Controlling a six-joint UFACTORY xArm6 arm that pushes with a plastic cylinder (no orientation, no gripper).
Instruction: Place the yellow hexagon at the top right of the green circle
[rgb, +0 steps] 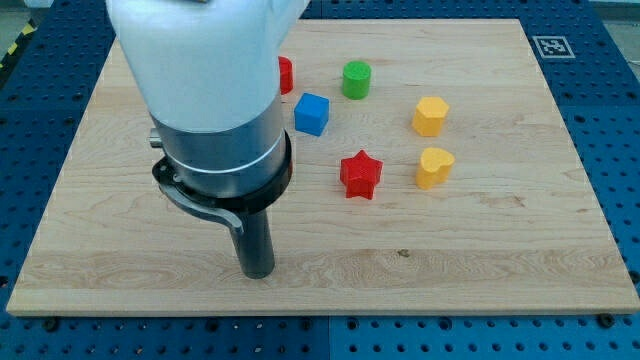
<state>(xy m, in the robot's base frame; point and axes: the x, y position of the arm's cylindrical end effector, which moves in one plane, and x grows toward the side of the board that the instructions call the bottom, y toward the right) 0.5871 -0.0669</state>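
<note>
The yellow hexagon (430, 116) lies on the wooden board at the view's right, below and to the right of the green circle (356, 79), which sits near the view's top centre. My tip (258, 271) rests on the board at the view's lower left, far from both blocks. The arm's white and grey body hides the board's upper left area.
A blue cube (312, 113) lies left of the green circle and below it. A red star (361, 175) sits at the centre. A yellow heart (434, 167) lies below the hexagon. A red block (285, 75) shows partly behind the arm. The wooden board (500, 260) ends near every view edge.
</note>
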